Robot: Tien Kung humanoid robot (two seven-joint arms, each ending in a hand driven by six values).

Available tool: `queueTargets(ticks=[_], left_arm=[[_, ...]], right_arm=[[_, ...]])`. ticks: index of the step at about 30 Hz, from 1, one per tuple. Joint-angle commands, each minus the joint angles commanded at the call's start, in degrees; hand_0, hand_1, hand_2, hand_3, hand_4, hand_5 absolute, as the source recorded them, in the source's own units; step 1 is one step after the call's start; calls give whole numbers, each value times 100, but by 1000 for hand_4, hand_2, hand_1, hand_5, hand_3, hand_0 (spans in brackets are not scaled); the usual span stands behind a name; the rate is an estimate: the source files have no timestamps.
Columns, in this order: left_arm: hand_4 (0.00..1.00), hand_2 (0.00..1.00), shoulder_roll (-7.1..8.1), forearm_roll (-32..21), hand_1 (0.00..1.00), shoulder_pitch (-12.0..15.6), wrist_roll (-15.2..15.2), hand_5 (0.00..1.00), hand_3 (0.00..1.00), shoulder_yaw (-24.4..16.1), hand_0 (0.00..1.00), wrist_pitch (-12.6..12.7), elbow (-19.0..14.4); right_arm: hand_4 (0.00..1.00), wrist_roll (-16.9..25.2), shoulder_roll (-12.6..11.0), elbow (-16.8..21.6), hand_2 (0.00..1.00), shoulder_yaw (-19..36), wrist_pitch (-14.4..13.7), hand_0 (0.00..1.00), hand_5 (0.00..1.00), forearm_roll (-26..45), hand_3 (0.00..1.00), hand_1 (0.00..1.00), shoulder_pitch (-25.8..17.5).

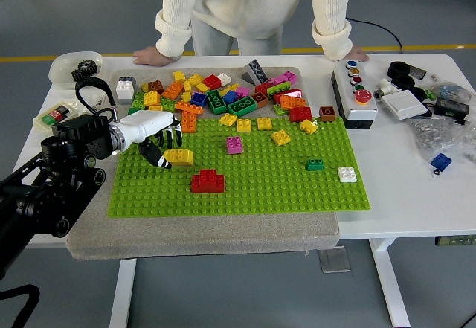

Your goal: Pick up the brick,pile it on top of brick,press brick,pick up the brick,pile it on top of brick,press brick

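My left hand (158,143) is at the yellow brick (178,157) — light, rigid, slick — just up-left of the red brick (207,181); hold its sides.

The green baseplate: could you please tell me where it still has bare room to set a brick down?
The green baseplate is bare along its near edge and between the red brick and the white brick. Its far edge is crowded by the brick pile.

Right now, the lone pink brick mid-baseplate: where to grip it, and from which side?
Grip the pink brick by two opposite side walls, coming straight down from above. It stands apart on the green baseplate, so its sides look clear, and its top is only studs.
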Motion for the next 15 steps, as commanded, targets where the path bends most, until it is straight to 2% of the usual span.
queueTargets(ticks=[10, 15], left_arm=[[975, 427, 22, 0, 414, -5, 14, 2, 497, -140, 515, -94, -102], [966, 437, 52, 0, 424, 8, 15, 2, 485, -293, 523, -315, -312]], right_arm=[[813, -1, 1, 0, 719, -1, 1, 742, 327, 8, 591, 652, 4], [813, -3, 0, 0, 719, 11, 1, 742, 328, 2, 591, 652, -1]])
